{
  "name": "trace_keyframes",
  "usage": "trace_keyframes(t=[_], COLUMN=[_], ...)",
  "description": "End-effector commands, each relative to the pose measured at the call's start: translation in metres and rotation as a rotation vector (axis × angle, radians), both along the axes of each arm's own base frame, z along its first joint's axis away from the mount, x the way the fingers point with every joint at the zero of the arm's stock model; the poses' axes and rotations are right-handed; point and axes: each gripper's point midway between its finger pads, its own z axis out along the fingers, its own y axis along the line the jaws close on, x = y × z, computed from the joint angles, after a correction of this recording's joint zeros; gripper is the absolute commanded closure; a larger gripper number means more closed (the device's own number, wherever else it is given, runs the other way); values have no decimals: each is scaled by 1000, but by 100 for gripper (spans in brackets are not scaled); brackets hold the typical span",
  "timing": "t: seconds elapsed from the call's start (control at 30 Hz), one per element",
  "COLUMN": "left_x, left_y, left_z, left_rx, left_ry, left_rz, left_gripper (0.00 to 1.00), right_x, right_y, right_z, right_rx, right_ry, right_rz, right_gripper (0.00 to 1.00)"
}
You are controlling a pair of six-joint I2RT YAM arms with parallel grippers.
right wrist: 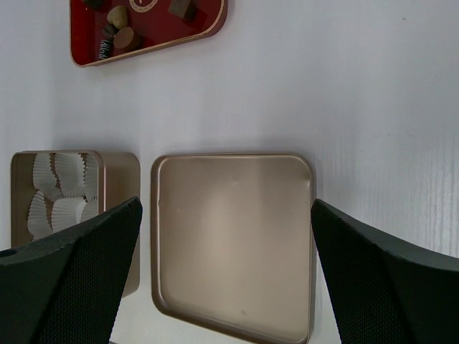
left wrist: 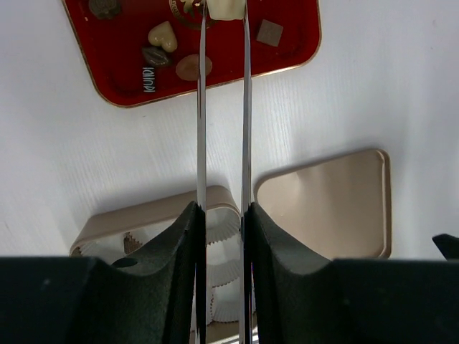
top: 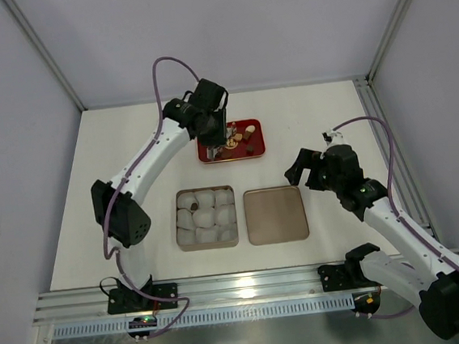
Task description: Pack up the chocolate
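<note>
Left gripper (top: 227, 141) blades, drawn to a narrow slit, pinch a cream chocolate (left wrist: 226, 7) at their tips over the red tray (left wrist: 290, 57) at the far side of the white bench (top: 130, 149). Loose in the tray lie more sweets: a cream heart (left wrist: 163, 34), a dark oval (left wrist: 155, 56), a tan round piece (left wrist: 193, 67) and a dark square (left wrist: 270, 32). Nearer the arms' bases sits the open tin (top: 208, 245), filled with white crinkled paper cups (top: 215, 216); one dark chocolate (top: 192, 202) rests in the cup at its far left corner, and the other cups appear unfilled. Just beside the tin, to its right and not touching it, the lid (right wrist: 233, 236) lies with its inside up and nothing in it. The left arm rises from its base at the near edge, folds at the elbow on the left, and stretches its white forearm diagonally to the tray, wrist pointed down. The right gripper (right wrist: 226, 208) hangs spread as wide as it goes and holds nothing, by the lid's far right corner, on an arm bent in from the near right.
</note>
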Motion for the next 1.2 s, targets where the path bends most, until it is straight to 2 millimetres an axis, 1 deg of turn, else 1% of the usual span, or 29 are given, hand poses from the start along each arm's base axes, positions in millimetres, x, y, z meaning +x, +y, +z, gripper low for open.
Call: trace_keyframes(t=[0.0,0.07,0.1,0.17,0.2,0.27,0.3,0.33,0.4,0.43,0.47,0.53,0.57,0.77,0.8,0.9,0.93,1.0,1.03,1.1,1.17], left_x=[-23,-33,-43,-53,-62,-72,-79,-86,-95,-104,-108,-116,-124,-145,-150,-156,-159,-164,-166,-168,-172], left_y=[8,14,19,25,32,39,43,48,54,60,63,68,72,87,88,92,95,98,100,101,104], left_z=[31,32,34,37,36,38,46,39,42,41,43,41,39,27,21,18,13,11,5,4,-1], left_rx=[-61,-66,-69,-76,-73,-77,-90,-79,-83,-80,-85,-86,-85,-71,-70,-73,-65,-61,-53,-57,-47], left_ry=[-31,-18,-14,-15,-8,-9,-23,0,-2,4,2,9,19,40,59,57,66,69,82,79,89], left_rz=[-9,-8,-9,-9,-8,-9,-9,-7,-9,-8,-6,-5,-7,-11,-18,-16,-16,-17,-17,-16,-16], left_gripper=[70,70,70,69,70,69,70,69,69,69,69,69,69,69,69,69,69,69,69,69,69], right_x=[9,11,12,14,15,17,18,19,22,23,25,26,26,27,27,26,26,26,26,26,27], right_y=[3,4,4,6,6,7,7,7,8,8,9,10,10,9,8,8,8,8,8,8,8], right_z=[8,9,9,8,8,7,7,7,5,4,3,2,2,1,0,-1,-2,-3,-3,-3,-3], right_rx=[18,20,21,22,22,23,24,25,27,27,24,25,27,22,22,21,21,16,17,18,17], right_ry=[-40,-41,-42,-40,-38,-38,-39,-40,-39,-35,-31,-27,-26,-25,-25,-22,-19,-15,-15,-13,-14], right_rz=[-1,-2,-1,-1,-1,-1,-3,-3,-5,-6,-5,-5,-8,-11,-12,-14,-15,-15,-13,-14,-13], right_gripper=[0,0,0,0,0,0,0,0,0,0,0,0,0,0,0,0,0,0,0,0,0])
